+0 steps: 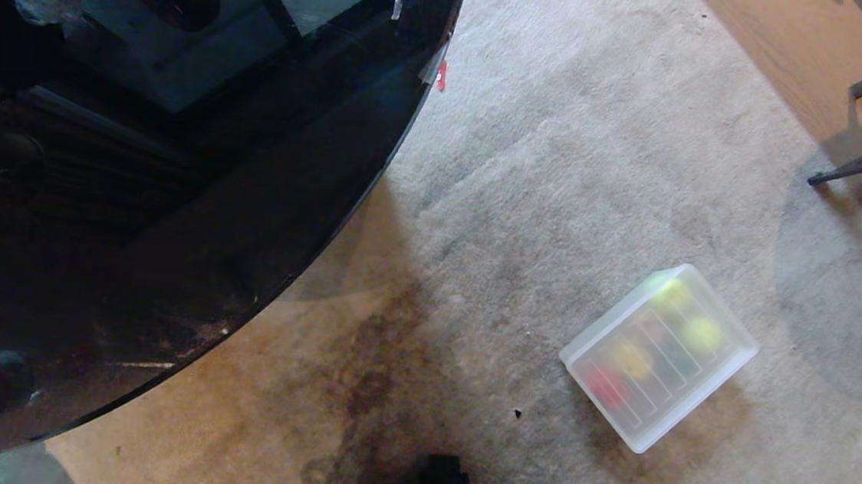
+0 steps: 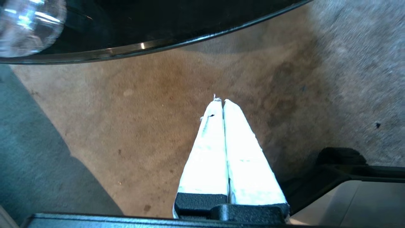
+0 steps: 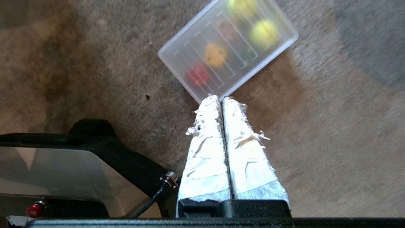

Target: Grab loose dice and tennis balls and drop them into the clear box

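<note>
Both grippers, left (image 2: pixel 223 103) and right (image 3: pixel 221 98), hang pressed together and empty above the carpet (image 1: pixel 529 165), while beyond them the clear box (image 1: pixel 730 350), lidded, holds dice (image 3: pixel 215 54) and tennis balls (image 3: pixel 263 32); light, likely slippery, best gripped by its rim.

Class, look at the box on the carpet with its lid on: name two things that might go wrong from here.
1. The ribbed lid covers the clear box, so a hasty check may miscount the blurred dice and balls inside.
2. The glass table edge stands close beside the robot; driving off might clip it.
</note>
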Robot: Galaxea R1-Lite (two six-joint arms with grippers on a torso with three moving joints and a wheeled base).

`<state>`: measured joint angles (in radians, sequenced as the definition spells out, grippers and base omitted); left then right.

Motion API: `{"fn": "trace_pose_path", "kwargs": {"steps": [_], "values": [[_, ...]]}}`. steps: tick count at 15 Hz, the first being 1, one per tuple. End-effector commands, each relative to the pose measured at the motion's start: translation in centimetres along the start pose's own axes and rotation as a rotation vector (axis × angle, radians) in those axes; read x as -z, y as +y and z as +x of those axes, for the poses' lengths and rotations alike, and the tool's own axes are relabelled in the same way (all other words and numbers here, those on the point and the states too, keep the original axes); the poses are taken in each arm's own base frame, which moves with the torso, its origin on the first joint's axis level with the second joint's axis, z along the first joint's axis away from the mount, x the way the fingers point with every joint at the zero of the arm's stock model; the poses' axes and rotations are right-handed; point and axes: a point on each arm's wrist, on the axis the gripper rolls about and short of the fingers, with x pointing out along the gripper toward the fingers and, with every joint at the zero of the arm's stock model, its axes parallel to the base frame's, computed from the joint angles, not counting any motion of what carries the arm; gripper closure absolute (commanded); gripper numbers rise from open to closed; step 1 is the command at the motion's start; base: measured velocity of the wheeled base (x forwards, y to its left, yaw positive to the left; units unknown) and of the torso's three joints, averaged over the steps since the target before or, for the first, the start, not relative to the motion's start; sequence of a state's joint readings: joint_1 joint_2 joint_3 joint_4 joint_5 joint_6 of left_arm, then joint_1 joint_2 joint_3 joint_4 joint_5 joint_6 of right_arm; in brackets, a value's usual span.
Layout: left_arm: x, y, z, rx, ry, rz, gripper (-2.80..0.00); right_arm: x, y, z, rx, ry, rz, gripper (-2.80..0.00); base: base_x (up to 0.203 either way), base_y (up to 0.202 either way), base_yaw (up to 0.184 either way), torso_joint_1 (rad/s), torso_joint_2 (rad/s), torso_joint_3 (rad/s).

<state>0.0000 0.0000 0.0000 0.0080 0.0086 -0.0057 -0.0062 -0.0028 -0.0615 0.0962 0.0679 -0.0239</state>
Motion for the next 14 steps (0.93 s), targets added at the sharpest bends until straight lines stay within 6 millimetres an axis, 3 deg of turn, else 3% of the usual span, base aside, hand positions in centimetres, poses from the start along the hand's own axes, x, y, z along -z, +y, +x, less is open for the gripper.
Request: {"fn": "trace_pose_path", "kwargs": {"steps": [1,14], "values": [[0.00,0.00,0.00,-0.001,0.000,0.000,0.00,-0.04,0.00,0.01,0.000,0.002,0.001,0.00,0.000,0.000,0.000,-0.001,0.01,0.203],[0.02,0.00,0.01,-0.001,0.000,0.000,0.00,0.33,-0.11,0.09,0.049,0.022,-0.029,0.00,0.000,0.000,0.000,0.003,0.00,0.202]]}}
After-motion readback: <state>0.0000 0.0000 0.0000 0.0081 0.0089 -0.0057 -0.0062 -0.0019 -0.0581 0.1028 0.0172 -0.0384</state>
